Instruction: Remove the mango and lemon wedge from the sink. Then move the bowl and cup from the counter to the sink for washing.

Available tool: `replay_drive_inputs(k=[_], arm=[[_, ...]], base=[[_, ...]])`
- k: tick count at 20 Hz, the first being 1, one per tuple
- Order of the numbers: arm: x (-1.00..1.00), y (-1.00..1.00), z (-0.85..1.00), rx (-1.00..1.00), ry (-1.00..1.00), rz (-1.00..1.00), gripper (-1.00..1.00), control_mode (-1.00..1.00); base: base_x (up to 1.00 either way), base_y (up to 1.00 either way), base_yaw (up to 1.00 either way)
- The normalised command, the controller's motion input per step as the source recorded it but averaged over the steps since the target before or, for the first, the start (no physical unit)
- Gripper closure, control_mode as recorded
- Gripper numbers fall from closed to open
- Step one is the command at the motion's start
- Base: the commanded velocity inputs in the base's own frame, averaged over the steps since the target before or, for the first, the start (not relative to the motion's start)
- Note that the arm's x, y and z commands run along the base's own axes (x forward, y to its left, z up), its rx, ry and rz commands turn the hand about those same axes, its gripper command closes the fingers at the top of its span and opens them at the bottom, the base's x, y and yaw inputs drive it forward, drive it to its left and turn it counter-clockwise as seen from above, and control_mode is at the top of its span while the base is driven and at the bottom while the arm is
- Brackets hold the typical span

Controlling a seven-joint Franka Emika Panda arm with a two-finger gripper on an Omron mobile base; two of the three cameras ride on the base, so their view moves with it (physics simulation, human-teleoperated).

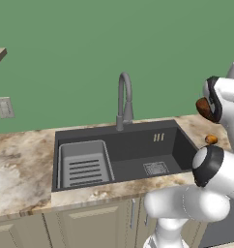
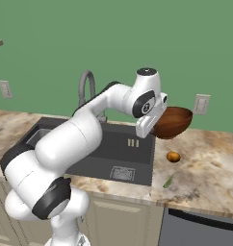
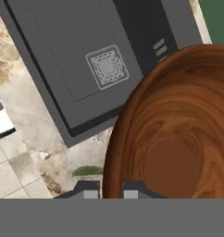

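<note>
Clamped on the rim of the wide reddish-brown wooden bowl [image 2: 174,122], the claw [image 3: 110,190] holds it aloft just right of the dark grey rectangular sink [image 2: 119,153], presumably for carrying into the basin for washing.

Raised white arm bent at elbow, wrist turned sideways; tool [image 3: 109,190] nearly closed, two dark fingertips [image 3: 88,190] pinching rim of reddish-brown wooden bowl [image 3: 178,134].
</note>
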Motion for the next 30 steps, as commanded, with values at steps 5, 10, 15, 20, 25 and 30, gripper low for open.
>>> replay_drive_inputs(k=[5,10,15,20,25,30], arm=[[0.0,0.29,0.0,0.05,0.06,0.18,1.0,-1.0],[0.0,0.26,0.0,0.04,0.03,0.18,1.0,-1.0],[0.0,0.21,0.0,0.06,0.05,0.17,1.0,-1.0],[0.06,0.14,-0.12,0.07,0.03,0.1,1.0,-1.0],[0.1,0.16,-0.17,0.08,0.01,0.07,1.0,-1.0],[0.04,0.18,-0.18,0.08,0.0,0.06,1.0,-1.0]], base=[[0.0,0.0,0.0],[0.0,0.0,0.0],[0.0,0.0,0.0],[0.0,0.0,0.0],[0.0,0.0,0.0],[0.0,0.0,0.0]])
